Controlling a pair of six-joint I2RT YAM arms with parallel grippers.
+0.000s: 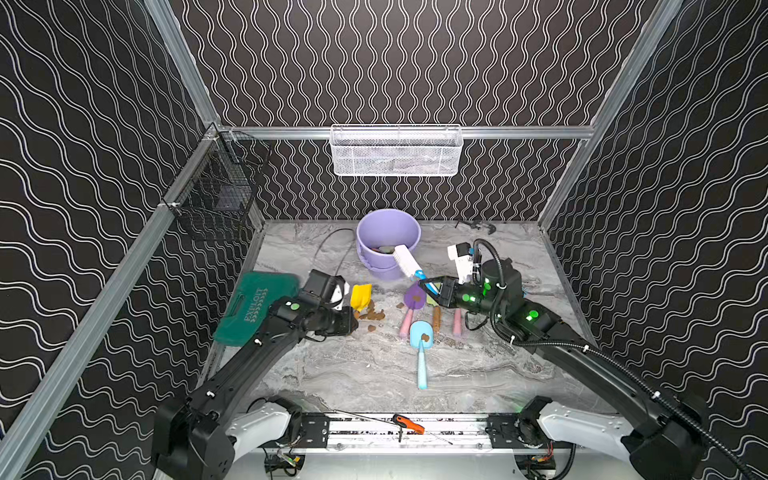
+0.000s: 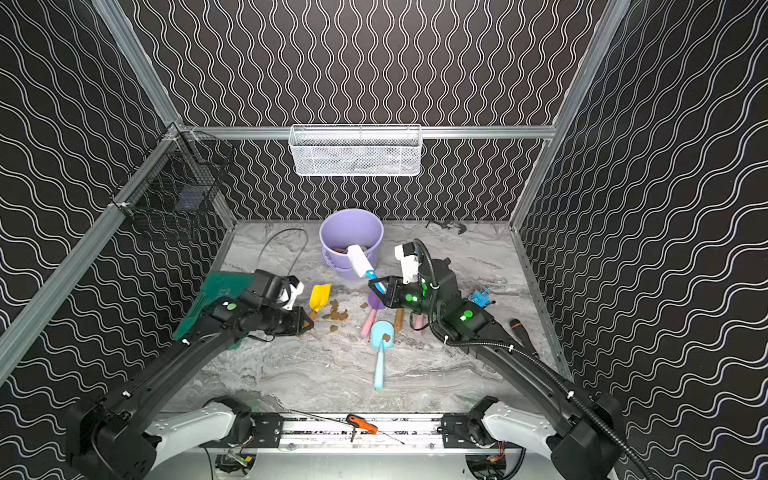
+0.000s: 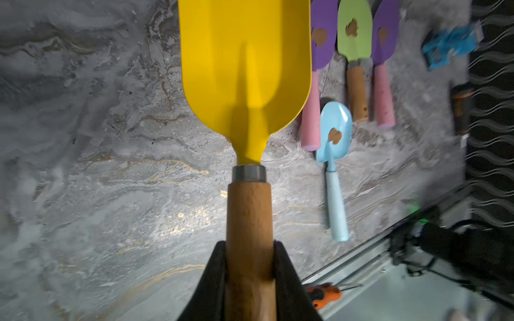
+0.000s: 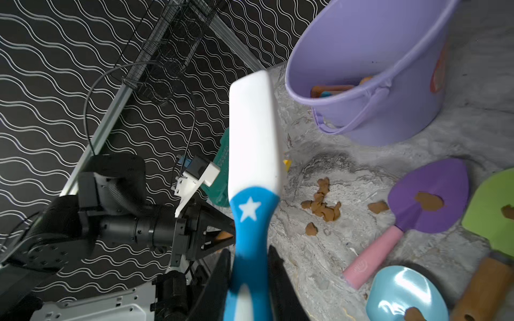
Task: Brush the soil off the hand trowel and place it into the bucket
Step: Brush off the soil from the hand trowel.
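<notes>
Left wrist view first. The left gripper [image 3: 249, 250] is squeezed tight on the round wooden handle of the yellow trowel [image 3: 244, 69], with one black finger on each side. It grabs the handle far back. That leaves the whole blade sticking out free, where a brush can reach it. The blade is smooth and shiny and scooped like a big spoon. I see no dirt on the side that faces this camera.

The right gripper [image 4: 249, 261] is closed on the brush [image 4: 253, 133]. It pinches the blue handle, the part with a white star. The long white head is lifted off the tabletop [image 1: 374, 374] and points toward the bucket [image 1: 382, 226].

The soil [image 4: 322, 208] is a small heap of brown crumbly lumps on the grey stone-look top. It lies between the yellow blade and a purple trowel [image 3: 322, 41]. So I guess this trowel is brushed clean and only the drop into the bucket is left.

The bucket is round, lilac plastic, with a thin handle folded down its side. It stands near the middle of the tabletop's back edge, a short way past the yellow blade. Some things lie inside it, but I cannot tell what they are.

Beside the purple trowel lie a green trowel [image 3: 354, 36] and a second purple trowel [image 3: 385, 33]. A light blue trowel [image 1: 421, 336] lies nearer the front edge. Each is flat on the top with a brown lump on its blade, waiting its turn, I think. A green case [image 1: 253, 307] sits at the left edge.
</notes>
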